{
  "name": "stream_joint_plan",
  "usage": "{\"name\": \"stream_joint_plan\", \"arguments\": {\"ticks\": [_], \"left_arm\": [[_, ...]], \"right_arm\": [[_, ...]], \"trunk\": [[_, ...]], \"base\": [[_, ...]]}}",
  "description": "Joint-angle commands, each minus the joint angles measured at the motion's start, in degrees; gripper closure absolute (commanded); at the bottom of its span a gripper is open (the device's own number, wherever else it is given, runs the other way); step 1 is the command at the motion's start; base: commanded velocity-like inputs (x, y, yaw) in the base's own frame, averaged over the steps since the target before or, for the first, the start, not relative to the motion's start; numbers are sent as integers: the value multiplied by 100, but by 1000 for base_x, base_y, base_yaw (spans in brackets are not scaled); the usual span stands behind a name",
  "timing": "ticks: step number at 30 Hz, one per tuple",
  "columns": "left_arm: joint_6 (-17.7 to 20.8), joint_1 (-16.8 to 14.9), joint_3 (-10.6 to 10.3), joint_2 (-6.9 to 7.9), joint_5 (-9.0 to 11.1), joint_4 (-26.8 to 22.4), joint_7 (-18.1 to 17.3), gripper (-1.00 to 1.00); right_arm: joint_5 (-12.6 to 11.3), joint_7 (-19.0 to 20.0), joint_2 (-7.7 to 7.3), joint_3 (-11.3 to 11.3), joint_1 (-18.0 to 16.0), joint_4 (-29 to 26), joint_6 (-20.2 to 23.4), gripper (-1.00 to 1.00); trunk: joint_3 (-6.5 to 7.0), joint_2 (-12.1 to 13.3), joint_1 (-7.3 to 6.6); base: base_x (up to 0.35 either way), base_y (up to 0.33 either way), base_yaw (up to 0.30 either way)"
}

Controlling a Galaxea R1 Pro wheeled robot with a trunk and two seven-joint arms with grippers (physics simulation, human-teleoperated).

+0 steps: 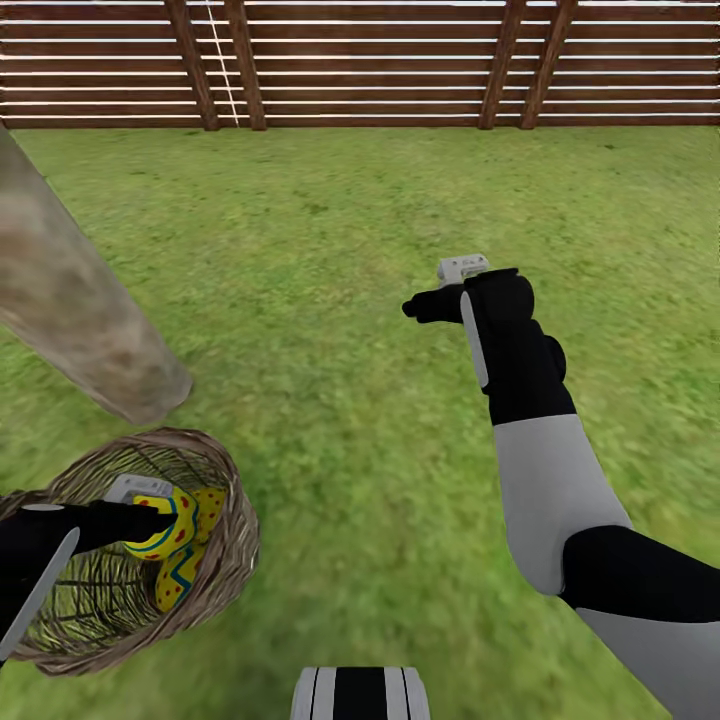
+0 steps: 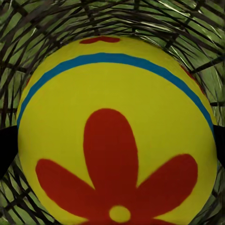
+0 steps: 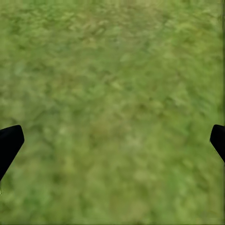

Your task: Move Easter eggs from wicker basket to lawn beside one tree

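A: Our left gripper (image 1: 150, 520) is down inside the wicker basket (image 1: 225, 570), with its dark fingertips (image 2: 5, 147) on either flank of one Easter egg (image 2: 117, 136). We'd call it a grip, or very nearly one; we cannot tell from these views whether the pads press the shell or only bracket it.

B: And the other eggs?

A: Just to the near side of that egg, in the basket, we see more yellow shell with a blue zigzag (image 1: 180, 580). Whether that is one egg or two we cannot make out. We see no egg on the lawn (image 1: 380, 230).

B: So we judge nothing delivered yet?

A: Yes. As far as we can see, all the placing is left to do, and the first lift is only at hand.

B: Where is the tree?

A: Its thick trunk (image 1: 70, 300) meets the grass just past the basket's far rim, so the carry should be short.

B: And our right gripper (image 1: 412, 308)?

A: It hangs over bare grass well away from the basket, toward the fence (image 1: 360, 60), with its fingers (image 3: 9, 143) spread wide and nothing between them.
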Motion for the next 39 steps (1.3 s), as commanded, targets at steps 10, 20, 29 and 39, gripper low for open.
{"name": "stream_joint_plan", "arguments": {"ticks": [10,20,29,39], "left_arm": [[32,135,-165,3,37,42,-33,100],[32,155,-268,40,26,130,-33,100],[32,330,-269,45,12,347,-33,100],[32,375,-269,45,14,457,-33,100]], "right_arm": [[71,-16,1,12,-4,329,22,-100],[56,-193,-6,-3,2,447,22,-100],[39,-128,1,7,5,442,22,-100],[-78,-170,1,23,30,449,22,-100]], "trunk": [[218,12,-26],[439,25,-52],[639,38,-75],[860,51,-101]], "base": [[0,0,0],[0,0,0],[0,0,0],[0,0,0]]}}
